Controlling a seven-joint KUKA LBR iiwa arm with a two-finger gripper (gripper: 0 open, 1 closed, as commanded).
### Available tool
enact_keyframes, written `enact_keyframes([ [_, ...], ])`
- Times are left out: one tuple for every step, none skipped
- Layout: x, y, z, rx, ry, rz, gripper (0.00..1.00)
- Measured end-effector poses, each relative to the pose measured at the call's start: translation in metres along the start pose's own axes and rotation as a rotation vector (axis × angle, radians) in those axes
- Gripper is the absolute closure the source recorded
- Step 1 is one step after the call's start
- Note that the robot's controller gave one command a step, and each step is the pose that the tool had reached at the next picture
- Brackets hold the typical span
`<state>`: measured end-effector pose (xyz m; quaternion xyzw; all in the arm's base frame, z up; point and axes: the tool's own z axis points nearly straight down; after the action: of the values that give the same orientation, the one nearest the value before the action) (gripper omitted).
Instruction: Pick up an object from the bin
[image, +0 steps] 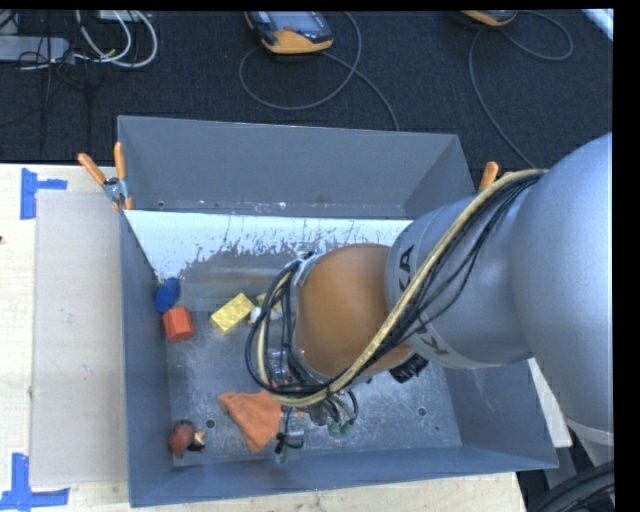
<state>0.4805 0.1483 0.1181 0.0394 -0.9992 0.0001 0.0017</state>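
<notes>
My gripper (291, 430) hangs low near the bin's front wall, mostly hidden under the arm's orange dome and cables. Its tip is at the right edge of a flat orange wedge-shaped piece (252, 416) lying on the bin floor. A small dark red round thing (182, 436) lies in the front left corner. A yellow block (232, 312) lies further back, left of the dome.
An orange-red block (178, 323) and a blue piece (166, 294) sit together by the left wall. The arm and its dome cover the middle and right of the bin. The front wall is close behind the gripper.
</notes>
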Motion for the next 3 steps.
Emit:
enact_keyframes([
  [-0.001, -0.022, 0.049, 0.0, 0.002, -0.229, 1.0],
  [-0.001, -0.023, 0.049, 0.0, 0.002, -0.228, 1.0],
  [0.002, -0.018, -0.009, 0.0, 0.008, -0.234, 1.0],
])
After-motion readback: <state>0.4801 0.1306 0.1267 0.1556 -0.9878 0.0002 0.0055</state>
